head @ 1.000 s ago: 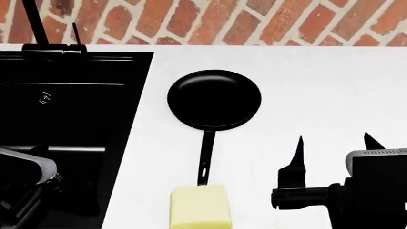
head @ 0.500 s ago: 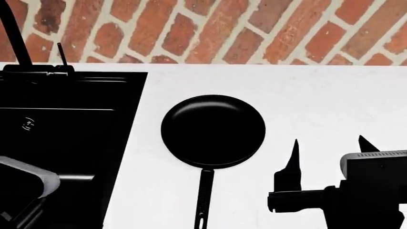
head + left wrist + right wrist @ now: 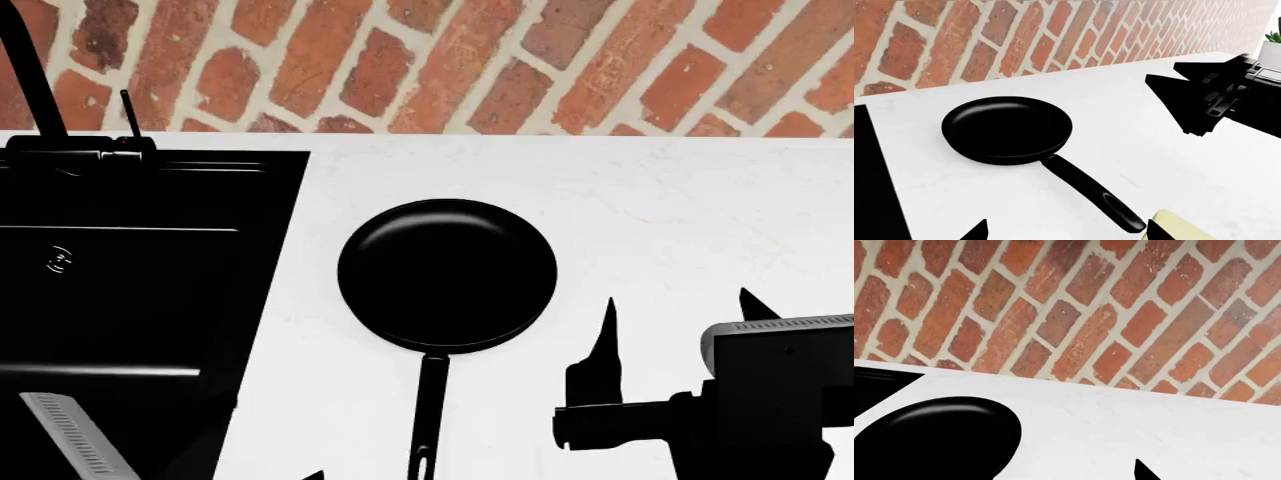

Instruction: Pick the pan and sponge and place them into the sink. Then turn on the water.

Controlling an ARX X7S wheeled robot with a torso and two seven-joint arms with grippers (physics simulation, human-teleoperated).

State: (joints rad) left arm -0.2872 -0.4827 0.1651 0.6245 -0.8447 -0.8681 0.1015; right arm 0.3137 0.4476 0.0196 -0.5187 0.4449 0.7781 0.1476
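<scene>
The right gripper (image 3: 678, 325) hangs above the white countertop (image 3: 694, 200) with its two dark fingers spread apart and nothing between them, just to the side of the frying pan (image 3: 447, 273). From there I'd guess it is lining up for the pan, though it touches nothing yet. The left gripper (image 3: 1064, 231) shows only two dark tips at the edge of its own camera, well apart, so it looks open and empty too; it seems to hover near the end of the pan's handle (image 3: 1091, 189).

The pan sits flat on the counter, handle pointing back toward the robot, close beside the black sink (image 3: 134, 290). The pale yellow sponge (image 3: 1181, 230) lies just past the handle's end, out of the head camera's sight. The faucet (image 3: 30, 70) stands at the sink's far edge, against the brick wall (image 3: 534, 60).

Compared with half a second ago, the pan has not moved; the left arm has shifted lower over the sink, and the right gripper has drifted slightly.
</scene>
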